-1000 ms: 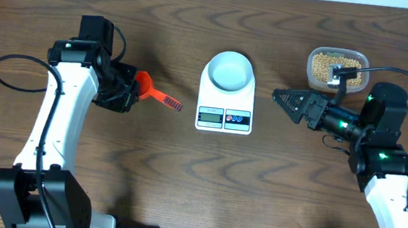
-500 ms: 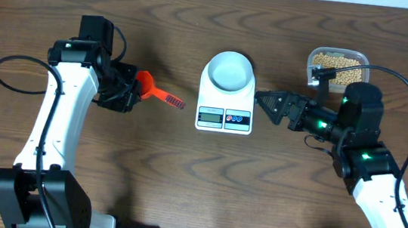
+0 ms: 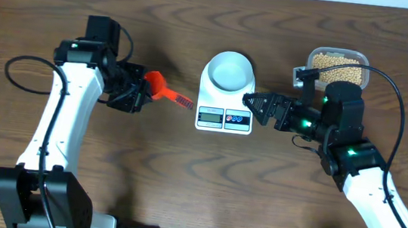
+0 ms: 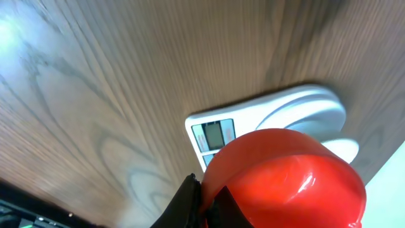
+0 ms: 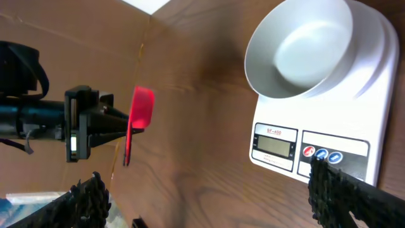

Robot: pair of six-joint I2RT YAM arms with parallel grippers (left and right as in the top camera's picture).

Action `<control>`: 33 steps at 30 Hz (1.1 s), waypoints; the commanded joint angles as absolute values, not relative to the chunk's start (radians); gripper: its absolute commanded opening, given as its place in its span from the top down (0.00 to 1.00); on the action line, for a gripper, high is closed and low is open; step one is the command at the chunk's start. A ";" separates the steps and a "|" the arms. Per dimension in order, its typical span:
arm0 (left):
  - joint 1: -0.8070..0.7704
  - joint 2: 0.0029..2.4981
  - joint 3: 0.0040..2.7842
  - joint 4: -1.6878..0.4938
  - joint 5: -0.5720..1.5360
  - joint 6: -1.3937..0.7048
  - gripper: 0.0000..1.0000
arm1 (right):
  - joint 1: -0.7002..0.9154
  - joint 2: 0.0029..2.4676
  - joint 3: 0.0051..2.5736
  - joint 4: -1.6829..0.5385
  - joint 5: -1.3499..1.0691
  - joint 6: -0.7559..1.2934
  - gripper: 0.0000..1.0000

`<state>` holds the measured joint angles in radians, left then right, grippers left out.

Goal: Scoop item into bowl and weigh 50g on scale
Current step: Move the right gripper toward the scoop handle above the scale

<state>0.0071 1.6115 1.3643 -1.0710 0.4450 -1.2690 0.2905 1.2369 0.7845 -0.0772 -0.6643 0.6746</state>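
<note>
The white scale stands at mid table with the empty white bowl on it. My left gripper is shut on a red scoop left of the scale, its dark-tipped handle pointing at the scale. In the left wrist view the scoop fills the foreground by the fingers, with the scale beyond. My right gripper is open and empty at the scale's right edge. The right wrist view shows the open jaws, bowl, scale and scoop. Tan beans fill a tub at the back right.
The clear plastic tub stands behind my right arm. A black cable attached to my left arm loops in the air at its left. The table's far edge runs along the top of the overhead view.
My right arm has moved left from beside the tub to the scale's right edge. My left arm has shifted slightly right with the scoop.
</note>
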 commanded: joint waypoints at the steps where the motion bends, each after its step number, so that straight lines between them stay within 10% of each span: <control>1: -0.042 1.596 1.367 -1.073 0.463 -1.329 0.93 | 0.319 1.237 0.801 -0.045 -0.662 0.683 0.01; 33: -0.209 1.596 1.367 -0.982 0.543 -1.480 0.93 | 0.362 1.237 0.801 -0.018 -0.647 0.680 0.01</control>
<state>-0.2058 1.6115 1.3643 -0.9798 0.5262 -1.4555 0.3546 1.2369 0.7845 -0.0216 -0.6567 0.6777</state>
